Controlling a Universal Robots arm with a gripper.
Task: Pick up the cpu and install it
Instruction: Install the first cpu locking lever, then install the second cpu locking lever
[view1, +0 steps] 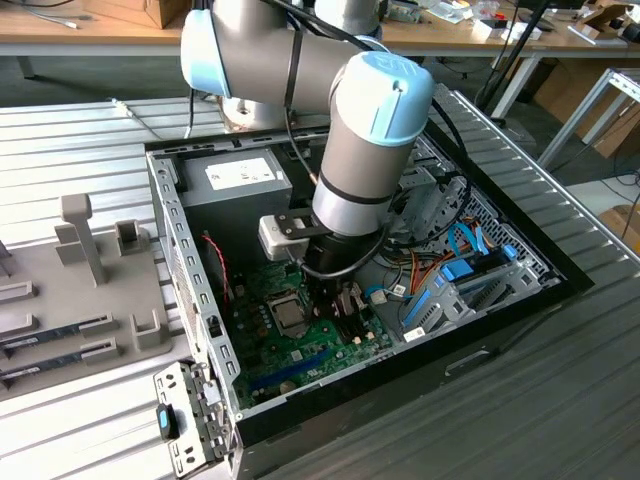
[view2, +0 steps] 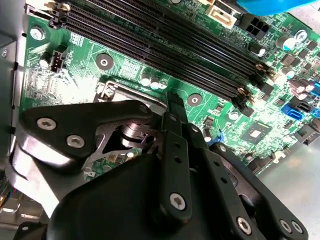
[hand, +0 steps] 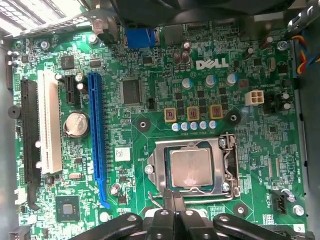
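Observation:
The cpu, a small square chip with a pale silvery top, lies flat in the metal-framed socket on the green motherboard. In the exterior view the cpu sits in the board inside the open computer case. My gripper hovers at the socket's edge, just beside the cpu. Its two black fingers are pressed together with nothing visible between them. In the second wrist view the fingertips reach the socket's metal frame. The gripper's tip shows below the arm in the exterior view.
Black memory slots run alongside the socket. A blue expansion slot and a white one lie further across the board. The case holds a power supply box, drive bays and cables. A grey fixture tray lies at the exterior view's left.

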